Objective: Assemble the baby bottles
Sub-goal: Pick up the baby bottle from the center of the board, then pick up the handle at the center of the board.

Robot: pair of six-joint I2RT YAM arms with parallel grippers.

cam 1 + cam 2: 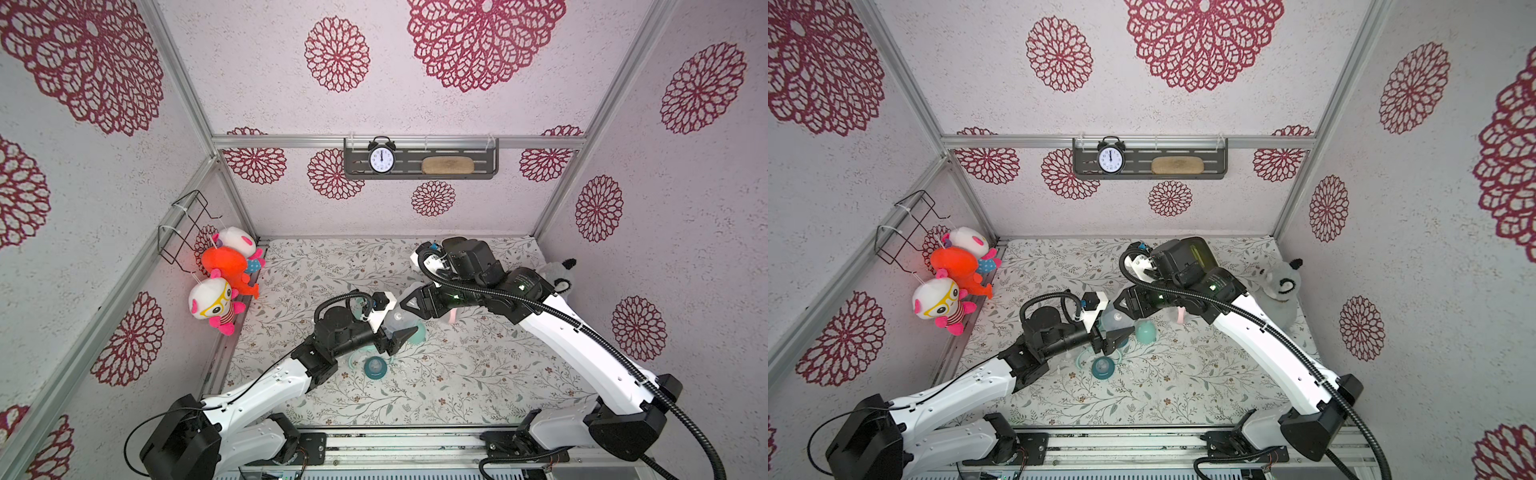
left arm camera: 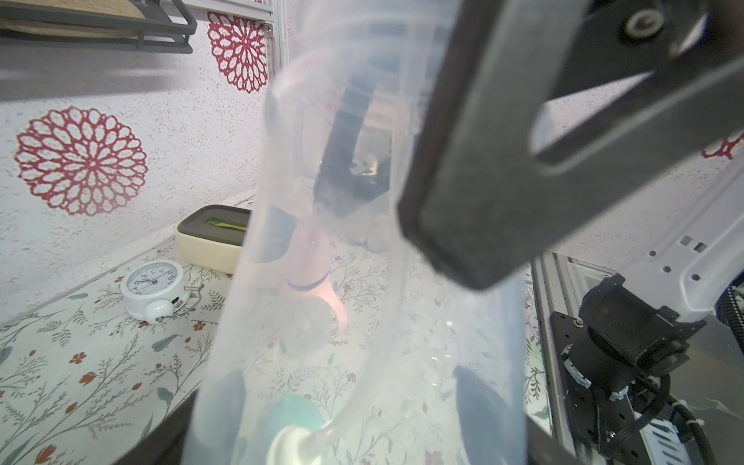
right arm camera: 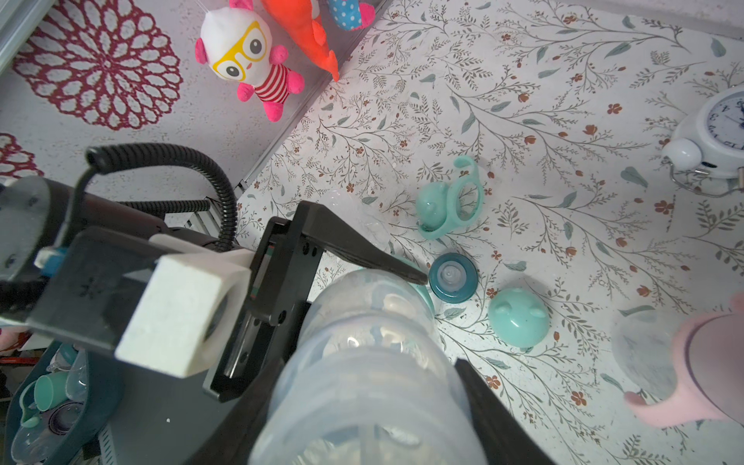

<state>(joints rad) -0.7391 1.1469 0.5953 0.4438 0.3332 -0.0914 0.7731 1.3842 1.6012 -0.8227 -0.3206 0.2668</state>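
We see both hands together over the middle of the bench [image 3: 563, 100], the right clamped on a clear bottle [image 3: 362, 362] and the left closing on it. The right hand [image 1: 410, 307] grips its bare threaded neck end and the left hand [image 1: 402, 336] is closing on the other end. The bottle is roughly upright between them. On the bench just beside it we find a teal collar [image 3: 453, 277] with its nipple, a mint cap [image 3: 518, 318], and a mint ring [image 3: 463, 197] against a second cap [image 3: 432, 205]. A pink bottle [image 3: 692, 362] is near, and a white clock [image 3: 720, 129] sits farther off.
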